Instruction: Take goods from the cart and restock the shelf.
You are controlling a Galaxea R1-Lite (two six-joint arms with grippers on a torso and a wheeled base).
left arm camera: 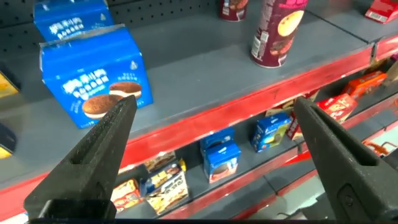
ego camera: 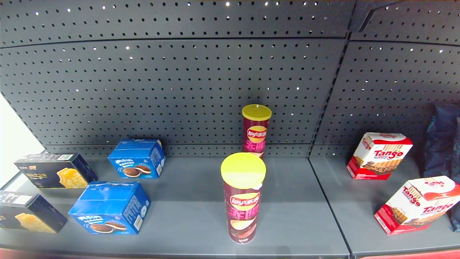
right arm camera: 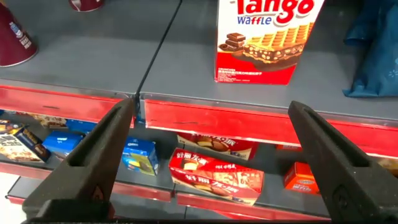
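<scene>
While both tools are held just outside the red front edge [right arm camera: 249,121] of the shelf [ego camera: 187,201], nothing is gripped by either. The left tool [left arm camera: 212,106] is seen with its fingers spread wide, and the right tool [right arm camera: 211,106] is likewise parted.

A front crisp can [ego camera: 243,201], maroon with a yellow lid, is stood upright near the shelf's front and is taken as the landmark. Directly behind it, close to the pegboard panel [ego camera: 179,90], a rear crisp can [ego camera: 256,131] of the same kind is stood upright, apart from it.

To the left of the front crisp can a near blue box [ego camera: 109,208] is laid about level with it, and a far blue box [ego camera: 137,159] is set farther back. Farther left of the can, a far dark box [ego camera: 55,169] and a near dark box [ego camera: 28,212] are placed one behind the other.

Well to the right of the can, a far wafer box [ego camera: 379,155] is stood towards the back, and a near wafer box [ego camera: 417,205] is turned at an angle towards the front. A dark blue bag [ego camera: 442,133] is seen beyond them, farthest from the can.

Below the can's level, more boxed goods [left arm camera: 221,155] are ranged under the red front edge.
</scene>
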